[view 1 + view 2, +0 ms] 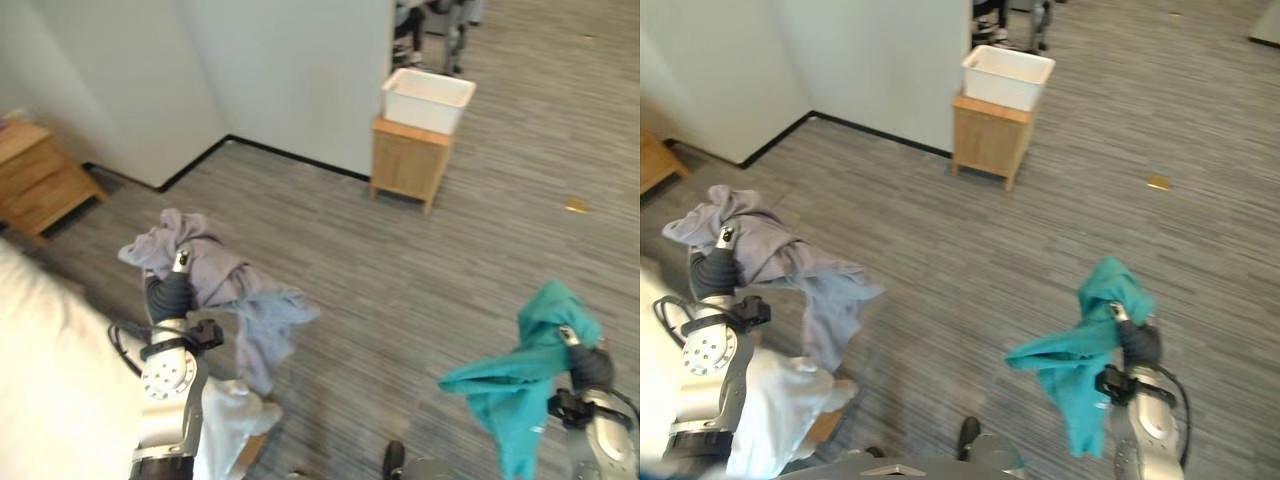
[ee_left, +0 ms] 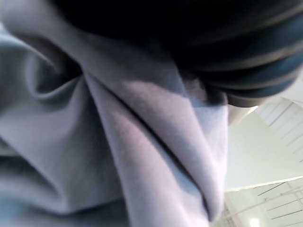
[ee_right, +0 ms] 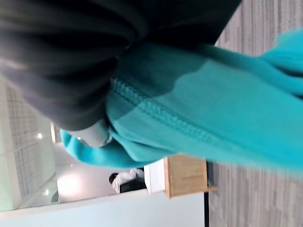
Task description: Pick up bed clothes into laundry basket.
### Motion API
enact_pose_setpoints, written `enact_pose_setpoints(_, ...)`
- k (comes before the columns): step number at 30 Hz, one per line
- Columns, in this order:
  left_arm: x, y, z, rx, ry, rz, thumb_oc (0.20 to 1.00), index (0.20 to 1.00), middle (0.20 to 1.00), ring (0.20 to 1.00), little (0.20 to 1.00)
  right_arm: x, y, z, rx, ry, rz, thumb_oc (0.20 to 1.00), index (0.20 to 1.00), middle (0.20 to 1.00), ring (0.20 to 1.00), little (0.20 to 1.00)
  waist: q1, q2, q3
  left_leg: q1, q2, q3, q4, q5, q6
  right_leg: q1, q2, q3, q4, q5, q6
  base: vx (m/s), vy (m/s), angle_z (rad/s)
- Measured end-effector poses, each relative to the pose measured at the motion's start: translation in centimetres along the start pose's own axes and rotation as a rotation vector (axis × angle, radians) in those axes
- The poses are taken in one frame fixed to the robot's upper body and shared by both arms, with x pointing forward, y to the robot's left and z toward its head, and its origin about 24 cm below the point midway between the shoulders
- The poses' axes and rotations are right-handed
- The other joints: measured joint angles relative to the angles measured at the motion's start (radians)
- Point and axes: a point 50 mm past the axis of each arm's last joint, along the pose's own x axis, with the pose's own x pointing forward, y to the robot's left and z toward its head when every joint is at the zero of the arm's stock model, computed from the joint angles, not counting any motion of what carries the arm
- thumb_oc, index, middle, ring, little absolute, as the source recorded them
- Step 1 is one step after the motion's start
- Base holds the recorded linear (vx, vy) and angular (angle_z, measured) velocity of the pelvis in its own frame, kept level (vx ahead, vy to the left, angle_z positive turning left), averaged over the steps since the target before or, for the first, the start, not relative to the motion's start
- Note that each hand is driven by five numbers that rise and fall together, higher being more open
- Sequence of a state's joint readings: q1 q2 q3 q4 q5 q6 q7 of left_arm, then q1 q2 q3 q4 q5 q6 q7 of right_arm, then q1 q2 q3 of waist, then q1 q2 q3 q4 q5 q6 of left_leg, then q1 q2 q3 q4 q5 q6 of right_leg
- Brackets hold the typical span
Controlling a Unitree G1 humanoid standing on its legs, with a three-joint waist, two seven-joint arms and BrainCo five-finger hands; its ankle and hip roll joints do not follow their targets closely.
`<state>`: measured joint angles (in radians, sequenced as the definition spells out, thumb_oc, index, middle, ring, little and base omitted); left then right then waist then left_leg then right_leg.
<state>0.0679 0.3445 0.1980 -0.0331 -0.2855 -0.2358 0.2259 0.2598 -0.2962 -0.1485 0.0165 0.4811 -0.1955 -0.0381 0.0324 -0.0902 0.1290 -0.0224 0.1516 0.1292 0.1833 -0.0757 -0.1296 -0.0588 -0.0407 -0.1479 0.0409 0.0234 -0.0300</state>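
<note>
So the left hand is up on the near left with a grey garment bunched over it. Its fingers are buried in the cloth, closed on it; only one silver fingertip pokes out the top. The grey cloth is off the floor, piled around the hand, and a long tail droops down to the right of the arm. The left wrist view is basically grey folds pressed right up against the dark ribbed cover.

Over on the near right, the right hand is clenched around a teal garment, also held clear of the floor. Part of it bunches up above the hand and the rest spills out to the left and hangs down. In the right wrist view the teal fabric with its stitched seam is tucked under the dark cover.

Farther out, a white laundry basket sits on top of a small wooden cabinet against the pale wall, well apart from both hands across the grey striped floor. There's a wooden nightstand at far left, and white bedding in the near left corner.
</note>
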Motion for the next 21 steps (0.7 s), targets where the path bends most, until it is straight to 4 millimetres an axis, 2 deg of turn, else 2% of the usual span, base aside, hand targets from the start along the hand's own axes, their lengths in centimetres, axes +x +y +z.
enact_pose_setpoints(1, 0.1, -0.2, -0.2, -0.014, 0.010, -0.006, 0.200, 0.200, 0.200, 0.200, 0.200, 0.5, 0.2, 0.4, 0.005, -0.022, 0.009, 0.200, 0.200, 0.200, 0.200, 0.200, -0.016, 0.003, 0.003, -0.017, -0.016, -0.071, -0.051, -0.001, -0.002, 0.017, 0.007, 0.008, -0.030, 0.007, 0.008, 0.06, -0.019, -0.63)
enact_pose_setpoints(2, 0.1, -0.4, -0.2, -0.028, 0.009, -0.008, 0.200, 0.200, 0.200, 0.200, 0.200, 0.7, 0.2, 0.7, 0.006, -0.033, 0.009, 0.200, 0.200, 0.200, 0.200, 0.200, -0.035, 0.007, 0.004, -0.034, -0.028, -0.085, -0.076, 0.014, 0.017, 0.036, 0.014, 0.005, -0.046, 0.012, 0.012, 0.07, -0.011, -0.21)
enact_pose_setpoints(5, 0.3, -0.7, 0.0, -0.038, -0.003, -0.016, 0.200, 0.200, 0.200, 0.200, 0.200, 0.6, 0.1, 0.6, 0.003, -0.030, 0.008, 0.200, 0.200, 0.200, 0.200, 0.200, -0.046, 0.013, 0.005, -0.057, -0.071, -0.056, -0.075, 0.041, 0.046, 0.079, 0.036, 0.005, -0.076, 0.003, 0.005, 0.09, 0.021, -0.10)
enact_pose_setpoints(6, 0.4, -0.9, 0.1, -0.047, -0.007, -0.021, 0.200, 0.200, 0.200, 0.200, 0.200, 0.5, 0.0, 0.7, 0.000, -0.033, 0.006, 0.200, 0.200, 0.200, 0.200, 0.200, -0.051, 0.021, 0.006, -0.061, -0.094, -0.045, -0.080, 0.048, 0.056, 0.081, 0.043, 0.009, -0.069, -0.002, 0.007, 0.12, 0.077, -0.10)
enact_pose_setpoints(7, 0.4, -1.0, 0.1, -0.049, -0.008, -0.025, 0.200, 0.200, 0.200, 0.200, 0.200, 0.6, 0.0, 0.8, -0.006, -0.036, 0.009, 0.200, 0.200, 0.200, 0.200, 0.200, -0.050, 0.043, 0.010, -0.061, -0.105, -0.047, -0.094, 0.063, 0.078, 0.076, 0.058, 0.016, -0.058, -0.007, 0.012, 0.08, 0.041, -0.24)
enact_pose_setpoints(8, 0.4, -1.0, 0.1, -0.049, -0.008, -0.025, 0.200, 0.200, 0.200, 0.200, 0.200, 0.5, 0.1, 0.7, -0.002, -0.032, 0.008, 0.200, 0.200, 0.200, 0.200, 0.200, -0.052, 0.045, 0.013, -0.060, -0.105, -0.048, -0.097, 0.079, 0.091, 0.072, 0.059, 0.026, -0.052, -0.009, 0.016, 0.17, 0.100, -0.15)
enact_pose_setpoints(10, 0.3, -1.4, 0.1, -0.053, -0.004, -0.044, 0.200, 0.200, 0.200, 0.200, 0.200, 0.3, 0.0, 0.4, 0.001, -0.022, 0.002, 0.200, 0.200, 0.200, 0.200, 0.200, -0.059, 0.054, 0.017, -0.044, -0.122, -0.048, -0.143, 0.122, 0.110, 0.073, 0.048, 0.026, -0.051, -0.011, 0.035, 0.14, 0.088, 0.01)
enact_pose_setpoints(12, 0.3, -1.5, 0.0, -0.054, -0.002, -0.050, 0.200, 0.200, 0.200, 0.200, 0.200, 0.3, 0.0, 0.4, 0.001, -0.020, 0.003, 0.200, 0.200, 0.200, 0.200, 0.200, -0.059, 0.064, 0.020, -0.015, -0.144, -0.043, -0.190, 0.143, 0.127, 0.080, 0.029, 0.031, -0.059, -0.013, 0.058, 0.15, 0.098, -0.01)
enact_pose_setpoints(17, -0.4, 0.0, -0.5, -0.029, 0.026, -0.002, 0.200, 0.200, 0.200, 0.200, 0.200, 1.2, 1.1, 0.8, -0.009, -0.037, 0.047, 0.200, 0.200, 0.200, 0.200, 0.200, -0.043, 0.079, 0.030, 0.022, -0.168, -0.006, -0.218, 0.138, 0.153, 0.074, 0.005, 0.057, -0.024, -0.031, 0.080, 0.12, 0.131, -0.17)
enact_pose_setpoints(18, -0.4, 0.4, -0.6, -0.023, 0.030, 0.021, 0.200, 0.200, 0.200, 0.200, 0.200, 1.8, 1.7, 1.3, -0.019, -0.059, 0.068, 0.200, 0.200, 0.200, 0.200, 0.200, -0.025, 0.088, 0.044, 0.033, -0.162, 0.013, -0.218, 0.126, 0.169, 0.034, 0.006, 0.059, 0.055, -0.043, 0.100, 0.12, 0.156, -0.68)
enact_pose_setpoints(19, -0.4, 0.6, -0.7, -0.019, 0.035, 0.039, 0.200, 0.200, 0.200, 0.200, 0.200, 2.5, 2.7, 1.8, -0.032, -0.081, 0.105, 0.200, 0.200, 0.200, 0.200, 0.200, -0.016, 0.110, 0.073, 0.054, -0.140, 0.048, -0.219, 0.119, 0.172, -0.042, 0.005, 0.033, 0.219, -0.063, 0.129, 0.14, 0.082, -0.69)
enact_pose_setpoints(20, -0.4, 0.6, -0.7, -0.018, 0.039, 0.039, 0.200, 0.200, 0.200, 0.200, 0.200, 2.7, 3.1, 2.0, -0.041, -0.093, 0.119, 0.200, 0.200, 0.200, 0.200, 0.200, -0.014, 0.117, 0.081, 0.062, -0.135, 0.056, -0.220, 0.121, 0.173, -0.075, -0.008, 0.007, 0.298, -0.084, 0.154, 0.29, 0.023, -0.37)
enact_pose_setpoints(21, -0.4, 0.6, -0.7, -0.018, 0.038, 0.037, 0.200, 0.200, 0.200, 0.200, 0.200, 2.6, 3.3, 1.8, -0.060, -0.087, 0.138, 0.200, 0.200, 0.200, 0.200, 0.200, -0.021, 0.111, 0.087, 0.079, -0.146, 0.049, -0.216, 0.090, 0.191, -0.134, -0.047, -0.020, 0.422, -0.116, 0.185, 0.31, 0.015, -0.12)
